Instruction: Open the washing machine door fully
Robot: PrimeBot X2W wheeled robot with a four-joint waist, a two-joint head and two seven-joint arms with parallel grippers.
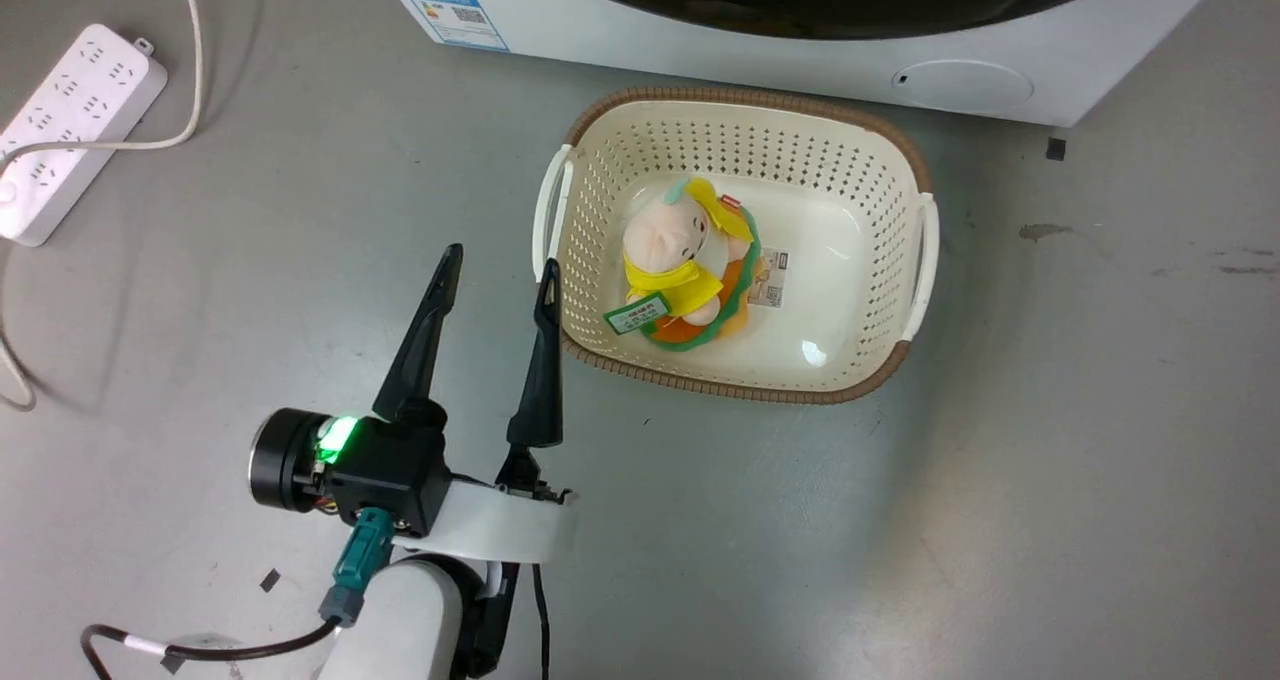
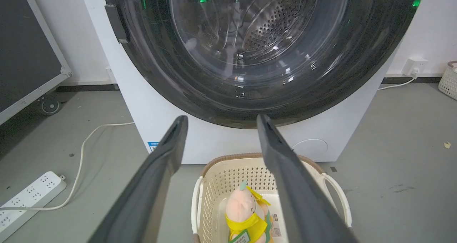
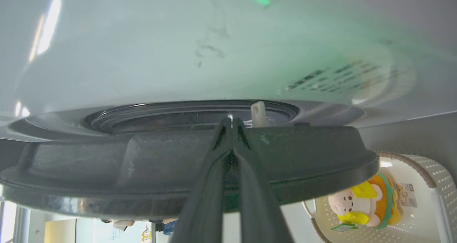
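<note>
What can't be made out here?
- Head view: washing machine door cut off by the top edge; opening angle unreadable.
- Right wrist view: right end effector tips overlap the door's dark rim; contact unclear.
- Right wrist view: print on the washing machine blurred.

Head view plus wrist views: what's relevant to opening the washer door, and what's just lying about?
Job: washing machine door; washing machine; right gripper, shut, at the door's edge; left gripper, open, empty.
Lying about: basket; plush toy inside it; power strip on the floor.
</note>
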